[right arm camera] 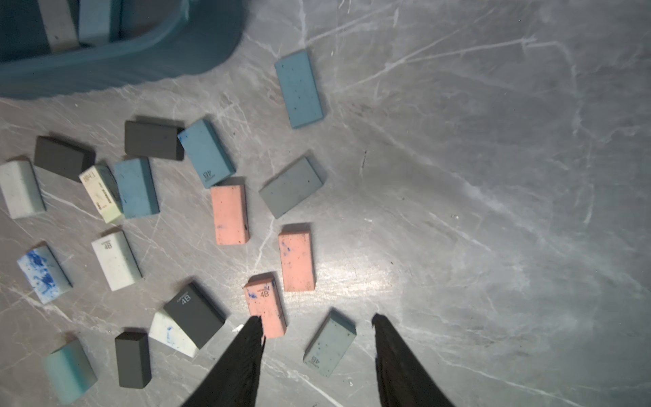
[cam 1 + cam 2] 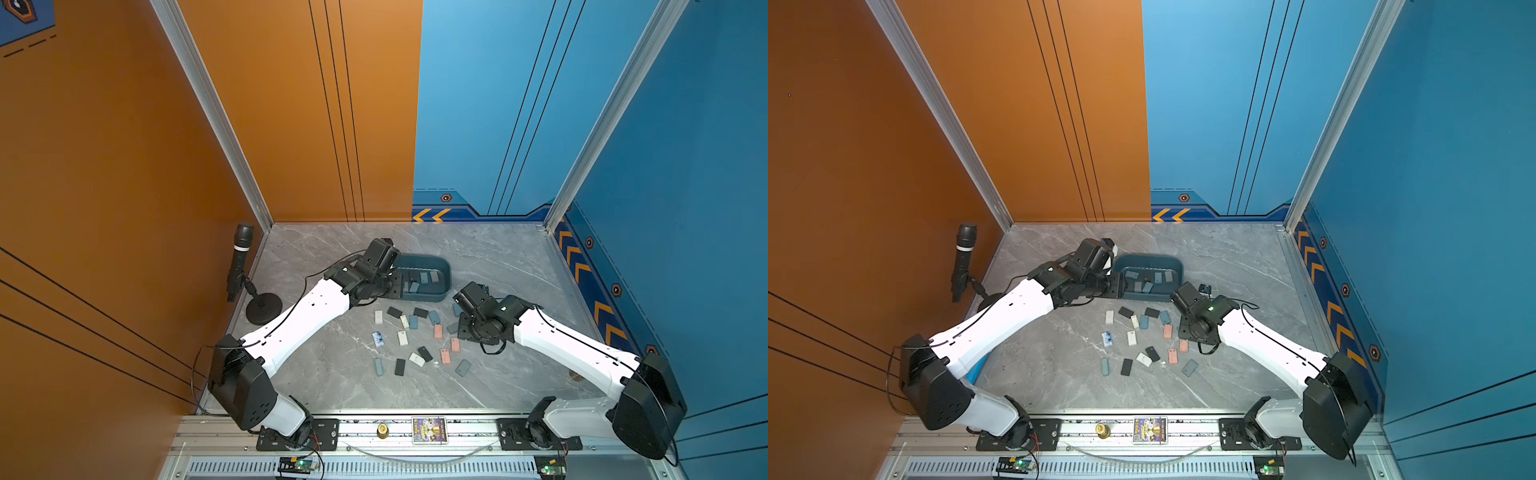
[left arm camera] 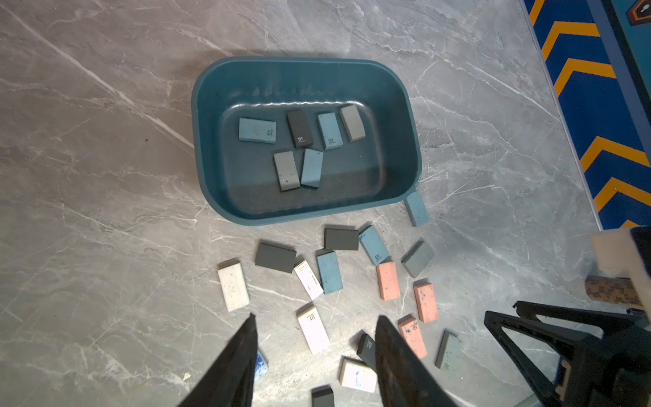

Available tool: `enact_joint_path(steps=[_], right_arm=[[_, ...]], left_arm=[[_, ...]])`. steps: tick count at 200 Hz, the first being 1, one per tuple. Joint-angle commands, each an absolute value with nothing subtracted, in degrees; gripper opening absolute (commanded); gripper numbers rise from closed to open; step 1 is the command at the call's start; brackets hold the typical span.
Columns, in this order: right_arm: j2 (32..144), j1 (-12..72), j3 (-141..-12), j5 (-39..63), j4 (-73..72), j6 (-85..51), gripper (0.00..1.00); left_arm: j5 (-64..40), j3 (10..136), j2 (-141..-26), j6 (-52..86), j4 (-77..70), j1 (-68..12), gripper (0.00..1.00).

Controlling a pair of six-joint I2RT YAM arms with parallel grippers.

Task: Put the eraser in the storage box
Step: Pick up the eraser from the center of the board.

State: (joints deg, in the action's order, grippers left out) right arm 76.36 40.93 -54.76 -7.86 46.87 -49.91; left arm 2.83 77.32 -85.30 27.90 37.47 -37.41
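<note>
Storage box (image 3: 211, 158) on marble surface (image 3: 105, 176); six erasers (image 3: 257, 130) lie inside. Loose erasers (image 3: 329, 272) are scattered just beside it, and a blue eraser (image 3: 416, 208) lies near its corner. Left claw (image 3: 316, 317) open, empty; its arm hides the box's end in both top views. Right claw (image 1: 317, 317) open, empty, over a grey-green eraser (image 1: 330, 347). Microphone (image 2: 241, 266) well apart.

The right gripper (image 1: 317, 317) holds its two dark fingers (image 1: 243, 359) well apart with nothing clamped. A grey-green eraser (image 1: 329, 347) marked 4B lies flat on the marble table (image 1: 493, 176) between them. The left finger's tip overlaps the near end of a pink eraser (image 1: 265, 304); contact cannot be judged. Loose erasers (image 1: 135, 186) in black, blue, white and pink spread to the left, and a corner of the storage box (image 1: 123, 67) shows far left, two erasers inside
</note>
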Motion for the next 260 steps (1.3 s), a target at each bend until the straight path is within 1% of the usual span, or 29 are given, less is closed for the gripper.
enact_joint_path(steps=[1, 117, 190, 224, 260], right_arm=[[76.93, 43.52, -53.01, -10.06, 47.11, -54.0, 0.52], [79.86, 54.08, -47.31, -12.08, 45.72, -65.32, 0.53], [81.07, 55.11, -44.48, -13.45, 43.18, -69.07, 0.56], [81.8, 54.7, -43.71, -13.69, 41.67, -69.45, 0.62], [82.7, 54.05, -42.5, -12.59, 40.14, -69.3, 0.62]], left_arm=[[3.72, 75.34, -82.51, 28.29, 36.83, -36.83, 0.55], [3.26, 69.01, -77.61, 29.88, 35.68, -36.47, 0.54], [2.91, 68.13, -77.14, 30.62, 35.07, -36.44, 0.55], [2.81, 67.86, -77.43, 30.89, 35.12, -36.35, 0.55], [2.63, 67.7, -77.74, 31.05, 35.02, -36.38, 0.55]])
